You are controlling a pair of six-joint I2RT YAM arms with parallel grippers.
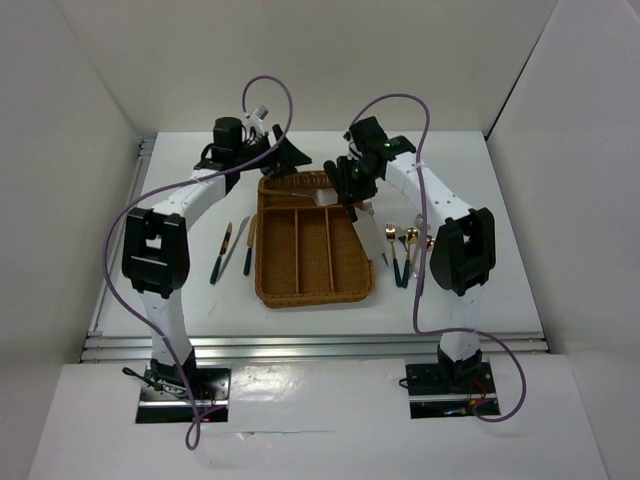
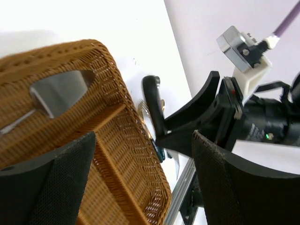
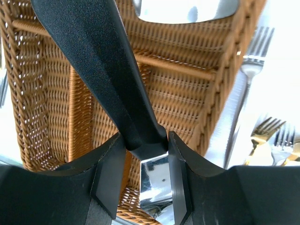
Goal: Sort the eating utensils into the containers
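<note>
The brown wicker tray lies mid-table. A wide silver server rests in its far crosswise slot and also shows in the left wrist view and the right wrist view. My right gripper is shut on a black-handled server with a silver blade, held above the tray's far end. My left gripper is open and empty, hovering over the tray's far left corner. Three knives lie left of the tray. Several forks and spoons lie to its right.
Loose silver and gold forks lie just right of the tray's wall. The right gripper and its held black handle are close in front of my left fingers. White walls enclose the table; a metal rail runs along the near edge.
</note>
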